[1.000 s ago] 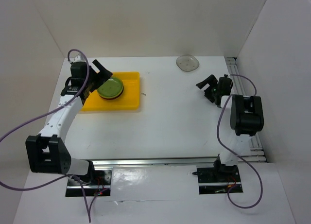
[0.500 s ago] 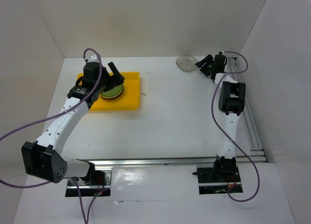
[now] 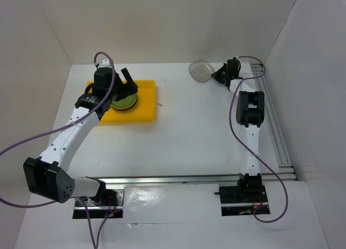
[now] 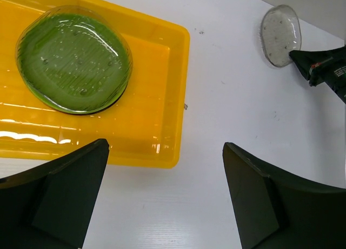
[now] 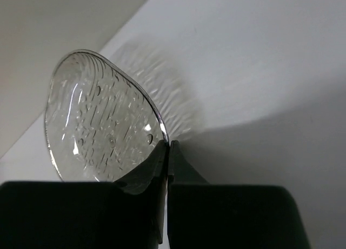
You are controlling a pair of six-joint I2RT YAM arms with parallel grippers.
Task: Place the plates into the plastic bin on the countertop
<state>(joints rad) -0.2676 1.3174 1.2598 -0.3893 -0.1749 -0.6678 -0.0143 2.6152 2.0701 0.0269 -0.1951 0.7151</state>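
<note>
White worktop [image 3: 194,135], white walls on three sides. Left jaws hang spread wide and empty above the near right corner of the yellow bin [image 3: 145,106], which sits at 10 o'clock. Inside, near its middle, lies a green plate [image 4: 74,59] with a dark rim showing beneath. Farther back, at 1 o'clock, right jaws pinch the rim of a clear plate [image 5: 100,119], tipped up steeply.

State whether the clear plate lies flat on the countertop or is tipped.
Tipped: the clear plate is raised at an angle, its rim pinched by the shut right gripper.
</note>
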